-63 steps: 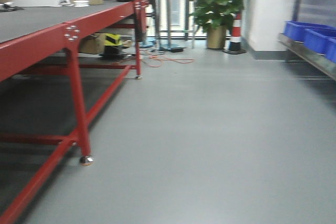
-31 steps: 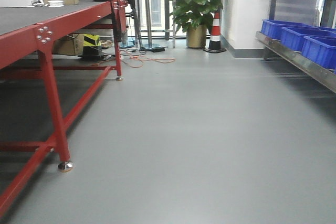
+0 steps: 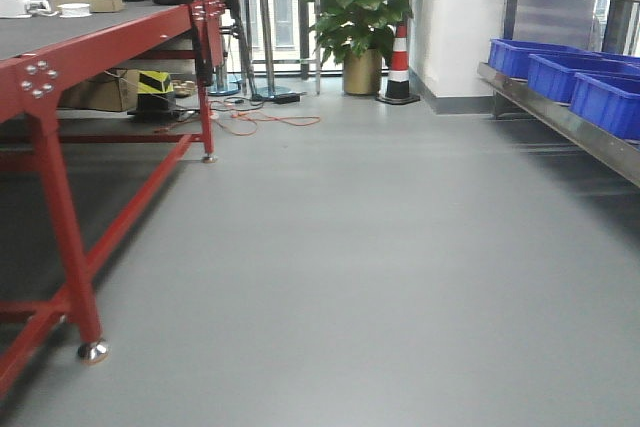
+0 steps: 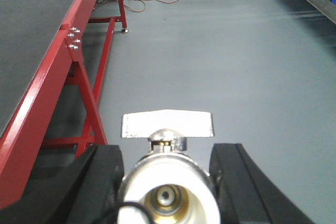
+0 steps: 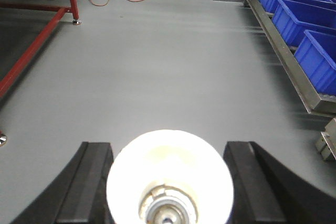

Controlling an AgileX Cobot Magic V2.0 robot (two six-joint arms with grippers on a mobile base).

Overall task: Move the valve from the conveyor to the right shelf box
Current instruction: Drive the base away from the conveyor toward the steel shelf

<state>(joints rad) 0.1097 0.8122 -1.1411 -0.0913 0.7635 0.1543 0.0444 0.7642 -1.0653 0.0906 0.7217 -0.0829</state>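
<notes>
In the left wrist view my left gripper (image 4: 166, 150) is shut on a silver valve (image 4: 173, 174). I see its white end cap head-on and its flat silver handle on top. In the right wrist view my right gripper (image 5: 168, 146) is shut on a second valve (image 5: 170, 174), of which the round white cap and a silver metal fitting show. The conveyor (image 3: 70, 29), a dark grey belt on a red frame, runs along the left and also shows in the left wrist view (image 4: 31, 35). Blue boxes (image 3: 555, 72) sit on the steel shelf (image 3: 560, 122) at the right, and they also show in the right wrist view (image 5: 296, 9).
Grey floor (image 3: 360, 247) lies between the conveyor and the shelf. A potted plant (image 3: 360, 17), a striped cone (image 3: 398, 67), an orange cable (image 3: 270, 122) and stools stand at the far end. Cardboard boxes sit under and on the conveyor's far end.
The front view has shifted. The red conveyor frame slid further left and nearer, and the right shelf with its blue boxes came more fully into view.
</notes>
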